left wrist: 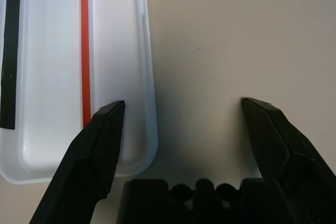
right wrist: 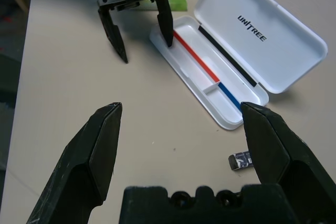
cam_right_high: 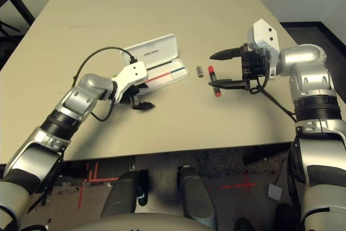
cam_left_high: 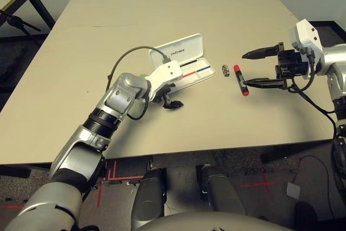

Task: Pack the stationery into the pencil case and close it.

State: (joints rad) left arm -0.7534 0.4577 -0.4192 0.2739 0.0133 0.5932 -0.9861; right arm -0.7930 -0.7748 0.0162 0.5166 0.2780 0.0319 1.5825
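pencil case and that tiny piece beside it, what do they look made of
The pencil case looks like hard white plastic with a smooth, slightly glossy finish: thin moulded walls, rounded corners, and a lid standing open on its own with dark printed lettering. The tiny piece looks like a dark rubber eraser in a printed black-and-white sleeve, though it is too small to be sure.

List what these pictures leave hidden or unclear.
- Green stick: mostly hidden behind the left gripper, right wrist view.
- Small eraser: too small for detail, head views.
- Red marker: label unreadable.
- Pencil case: cut off by the edge, left wrist view.
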